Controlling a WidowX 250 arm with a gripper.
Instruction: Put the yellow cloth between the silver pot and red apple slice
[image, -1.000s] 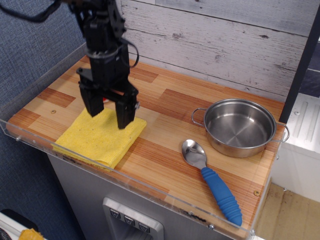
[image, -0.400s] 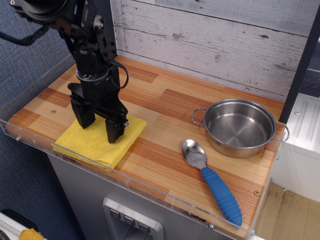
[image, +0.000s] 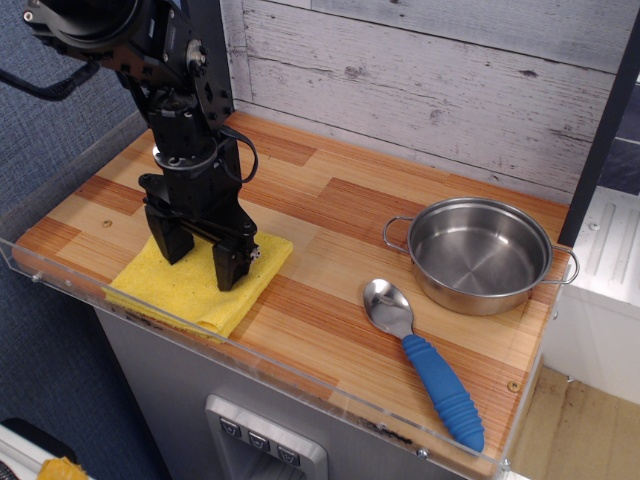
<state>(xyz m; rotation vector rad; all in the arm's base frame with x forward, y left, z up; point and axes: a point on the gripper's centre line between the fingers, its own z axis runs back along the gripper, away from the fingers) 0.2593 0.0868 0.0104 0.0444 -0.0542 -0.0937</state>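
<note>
The yellow cloth (image: 170, 290) lies folded flat at the front left of the wooden counter. My black gripper (image: 198, 262) stands upright over it with its two fingers spread apart, their tips pressed down onto the cloth. The silver pot (image: 478, 254) stands empty at the right of the counter, well apart from the cloth. The red apple slice is hidden behind the gripper and arm.
A steel spoon with a blue handle (image: 425, 365) lies in front of the pot, bowl toward the middle. A clear plastic rim (image: 300, 385) runs along the counter's front edge. A whitewashed plank wall (image: 430, 80) stands behind.
The gripper has come down from above the cloth and slightly to the left, until its open fingertips rest on the cloth. Cloth, pot and spoon have not moved.
</note>
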